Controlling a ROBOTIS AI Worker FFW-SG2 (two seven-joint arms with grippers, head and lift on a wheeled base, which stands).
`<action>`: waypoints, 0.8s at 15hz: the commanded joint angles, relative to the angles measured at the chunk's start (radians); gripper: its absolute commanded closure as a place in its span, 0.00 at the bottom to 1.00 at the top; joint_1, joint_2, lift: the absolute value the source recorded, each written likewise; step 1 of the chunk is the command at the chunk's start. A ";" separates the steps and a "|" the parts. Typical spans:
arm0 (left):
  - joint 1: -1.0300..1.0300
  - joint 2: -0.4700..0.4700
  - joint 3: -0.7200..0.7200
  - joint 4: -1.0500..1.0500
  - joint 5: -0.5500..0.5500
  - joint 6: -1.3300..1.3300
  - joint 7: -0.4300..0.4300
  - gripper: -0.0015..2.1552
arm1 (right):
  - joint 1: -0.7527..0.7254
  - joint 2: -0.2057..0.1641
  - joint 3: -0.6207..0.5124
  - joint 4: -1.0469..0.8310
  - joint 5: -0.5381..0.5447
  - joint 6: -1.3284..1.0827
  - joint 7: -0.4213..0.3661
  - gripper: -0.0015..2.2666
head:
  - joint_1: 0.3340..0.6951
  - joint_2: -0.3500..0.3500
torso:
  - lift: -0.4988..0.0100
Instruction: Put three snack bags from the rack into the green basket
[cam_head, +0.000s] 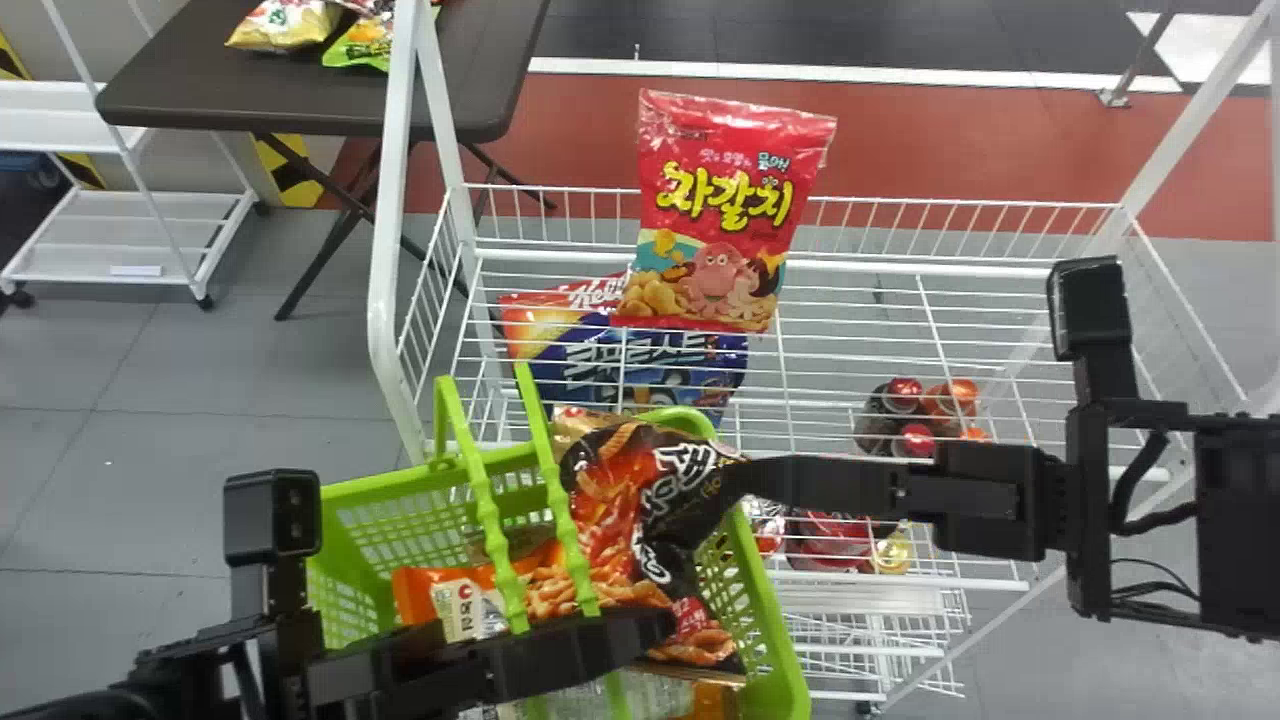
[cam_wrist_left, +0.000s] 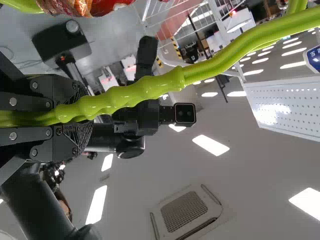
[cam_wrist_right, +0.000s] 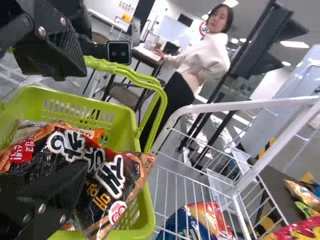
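In the head view, see the green basket (cam_head: 785, 640) at the lower middle, with the left hand (cam_head: 640, 628) closed on its handles (cam_head: 480, 480). Find the black snack bag (cam_head: 600, 480) in the basket, overlapping an orange snack bag (cam_head: 418, 592), with the right hand (cam_head: 750, 480) at its side. On the white rack (cam_head: 392, 200), note the red snack bag (cam_head: 720, 210) upright, partly covering the blue snack bag (cam_head: 650, 368). Beyond, at the upper left, notice more packets (cam_head: 285, 25) on a table (cam_head: 200, 80).

In the left wrist view, see the handles between the 2 fingers (cam_wrist_left: 37, 100) of the left hand (cam_wrist_left: 85, 114).

In the right wrist view, see the right hand (cam_wrist_right: 79, 120) open, with 1 finger (cam_wrist_right: 65, 192) over the black snack bag and the other above, well apart.
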 joint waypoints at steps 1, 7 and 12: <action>0.002 -0.003 0.004 0.000 0.001 0.002 -0.001 1.00 | 0.014 -0.002 -0.066 -0.012 0.117 0.005 0.071 0.03 | 1.00 0.43 | 0.98; 0.008 -0.003 0.013 0.001 0.006 -0.001 -0.008 1.00 | 0.094 -0.024 0.086 0.003 0.630 -0.574 0.070 0.03 | 1.00 0.24 | 0.98; 0.030 -0.003 0.025 -0.005 0.018 -0.001 -0.014 1.00 | 0.160 -0.014 0.241 0.204 0.889 -1.261 -0.009 0.03 | 1.00 0.18 | 0.98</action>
